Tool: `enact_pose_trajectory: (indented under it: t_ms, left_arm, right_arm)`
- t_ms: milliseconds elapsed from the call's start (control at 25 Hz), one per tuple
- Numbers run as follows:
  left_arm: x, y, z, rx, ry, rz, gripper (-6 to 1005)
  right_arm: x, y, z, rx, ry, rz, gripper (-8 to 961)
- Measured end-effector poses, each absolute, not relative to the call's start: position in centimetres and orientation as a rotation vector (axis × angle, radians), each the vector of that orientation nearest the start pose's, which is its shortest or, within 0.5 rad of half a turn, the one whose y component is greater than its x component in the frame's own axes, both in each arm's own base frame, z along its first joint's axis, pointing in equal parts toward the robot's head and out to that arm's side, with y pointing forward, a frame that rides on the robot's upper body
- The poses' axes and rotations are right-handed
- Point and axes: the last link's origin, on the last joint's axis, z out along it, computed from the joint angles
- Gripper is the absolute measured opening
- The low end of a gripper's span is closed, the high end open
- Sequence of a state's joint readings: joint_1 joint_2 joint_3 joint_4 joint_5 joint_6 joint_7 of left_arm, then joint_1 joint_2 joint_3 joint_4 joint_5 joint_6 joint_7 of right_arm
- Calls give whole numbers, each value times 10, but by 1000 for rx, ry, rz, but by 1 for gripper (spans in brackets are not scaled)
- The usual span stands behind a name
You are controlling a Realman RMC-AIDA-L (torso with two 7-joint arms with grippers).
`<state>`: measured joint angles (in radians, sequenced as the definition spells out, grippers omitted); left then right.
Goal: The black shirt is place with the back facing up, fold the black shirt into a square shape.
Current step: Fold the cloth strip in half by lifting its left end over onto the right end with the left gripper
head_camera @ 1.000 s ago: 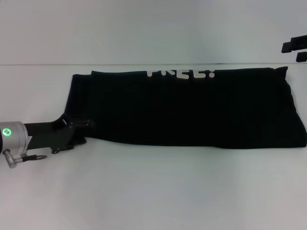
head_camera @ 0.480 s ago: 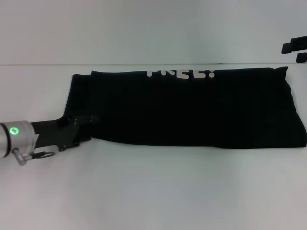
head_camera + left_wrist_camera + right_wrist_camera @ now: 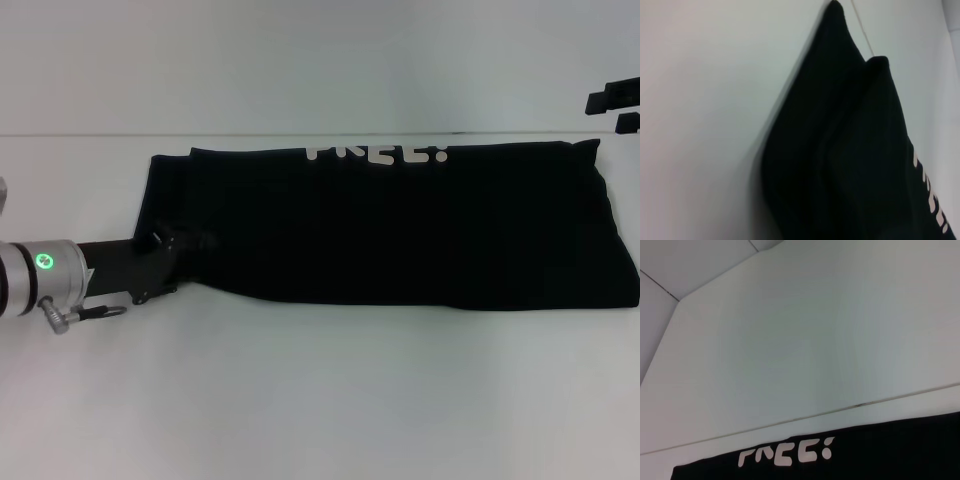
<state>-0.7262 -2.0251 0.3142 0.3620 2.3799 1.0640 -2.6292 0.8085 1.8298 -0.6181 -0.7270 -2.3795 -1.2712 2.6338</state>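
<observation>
The counter is a plain white surface on which the black shirt is laid out as a long folded band, lying flat. White lettering is seen along the shirt's far edge, partly hidden by the fold. The left end effector is positioned at the shirt's near left corner, its tip overlapping the cloth edge there. Its fingers are partly spread, though black is merged with black. A green-lit wrist ring is located behind the end effector, off the shirt.
</observation>
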Motion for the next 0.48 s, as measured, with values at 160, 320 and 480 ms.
enact_pose_trajectory:
  t_ms: [160, 320, 480]
  left_arm:
    - [-307, 389, -11, 1923, 2736, 851, 581]
    - [-307, 389, -11, 1933, 2735, 840, 403]
    - [-309, 390, -9, 1954, 2739, 831, 192]
  right_arm:
    - [249, 452, 131, -1954, 1647, 463, 583]
    - [247, 452, 131, -1966, 1640, 478, 580]
    - [247, 451, 130, -1969, 1643, 478, 576]
